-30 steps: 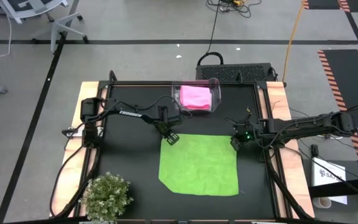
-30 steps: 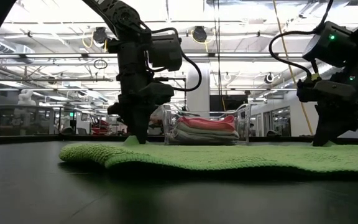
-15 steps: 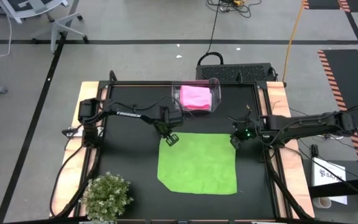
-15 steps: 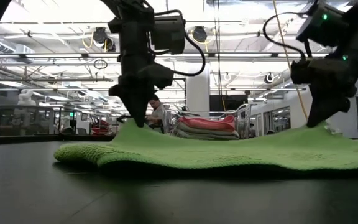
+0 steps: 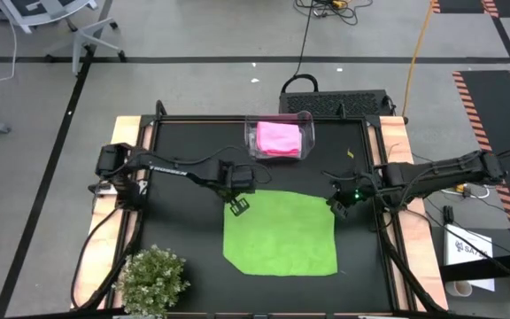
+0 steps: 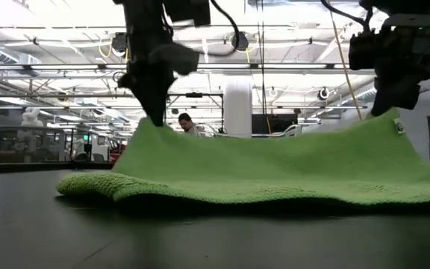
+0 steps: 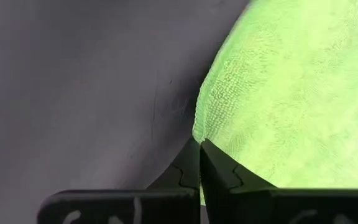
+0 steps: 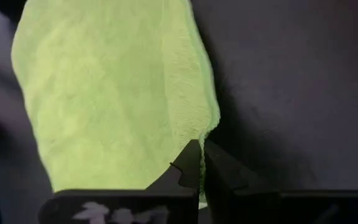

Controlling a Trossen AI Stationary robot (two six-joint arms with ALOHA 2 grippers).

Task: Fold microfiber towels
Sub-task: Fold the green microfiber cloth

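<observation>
I had the left gripper (image 5: 238, 205) and right gripper (image 5: 341, 206) each pinched on a far corner of the lime green towel (image 5: 281, 232), which hung beneath them. A thin pinch risked slipping, skewing the fold.

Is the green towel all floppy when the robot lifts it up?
Probably yes. The green towel sags in the middle between the two lifted corners, so it looks soft, not stiff. It seems light: the left end effector and right end effector each hold it by a tiny pinch. Its fuzzy surface likely grips rather than slips.
</observation>
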